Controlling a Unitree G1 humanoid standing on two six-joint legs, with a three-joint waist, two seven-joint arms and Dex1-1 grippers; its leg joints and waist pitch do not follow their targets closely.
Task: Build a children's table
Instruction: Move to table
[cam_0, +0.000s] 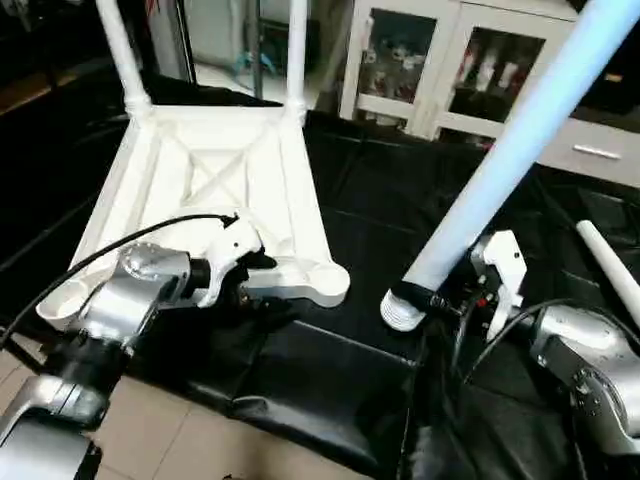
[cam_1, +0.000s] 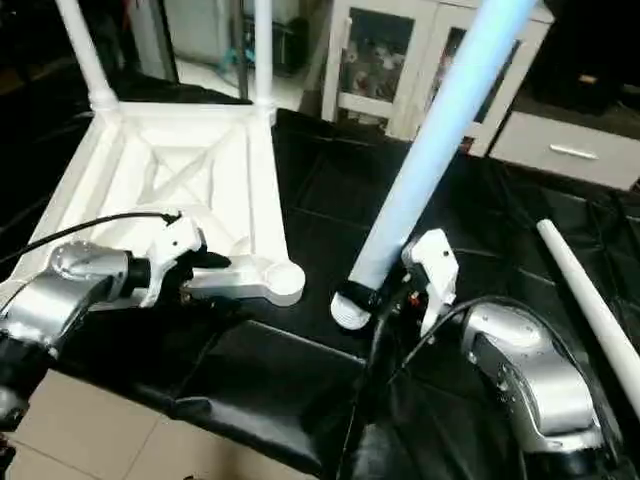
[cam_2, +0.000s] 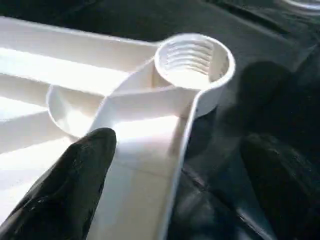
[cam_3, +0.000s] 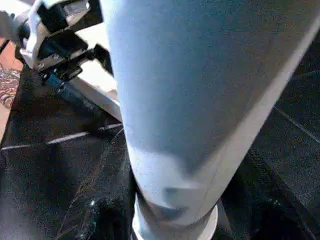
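On black sheeting (cam_0: 330, 370), left gripper (cam_0: 262, 272) straddles the tabletop (cam_0: 215, 185) rim.

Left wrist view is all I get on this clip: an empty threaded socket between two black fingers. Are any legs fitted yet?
Observer: Yes. A far-left leg and a far-right leg stand upright in the far corners of the tabletop.
Operator: Is the next leg on its way?
Observer: The right tool grips a third leg near its threaded end. The leg is tilted and sits beside the near socket, not in it.
Operator: And the last one?
Observer: The fourth leg lies on the black mat at the right, with nothing holding it.
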